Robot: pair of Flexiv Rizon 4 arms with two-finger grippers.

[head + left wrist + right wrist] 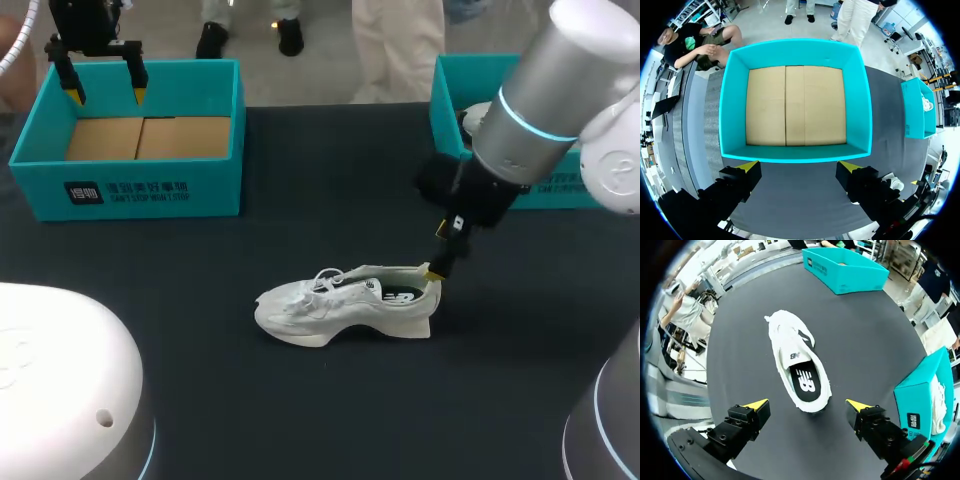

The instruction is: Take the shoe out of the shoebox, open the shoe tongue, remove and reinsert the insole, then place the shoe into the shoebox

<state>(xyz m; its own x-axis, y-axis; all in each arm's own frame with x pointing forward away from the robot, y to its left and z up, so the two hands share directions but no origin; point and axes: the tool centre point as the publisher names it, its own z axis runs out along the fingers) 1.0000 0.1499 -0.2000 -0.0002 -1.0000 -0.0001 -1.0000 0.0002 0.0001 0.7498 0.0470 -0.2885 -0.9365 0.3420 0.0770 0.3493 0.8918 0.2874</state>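
White sneaker (345,303) upright on the tabletop (300,410), heel just ahead of the released, wide-spread right hand (807,405). Best to close squarely on the heel collar, steadying it before lifting the black insole (804,382). Left hand (797,165), also released, above the empty teal shoebox (140,188).

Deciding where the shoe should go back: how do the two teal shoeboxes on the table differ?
The left shoebox is empty, its brown cardboard floor bare; the right shoebox holds something white. The left shoebox sits in full view below the left gripper; the right shoebox is partly hidden behind the right arm. Both are teal and open-topped.
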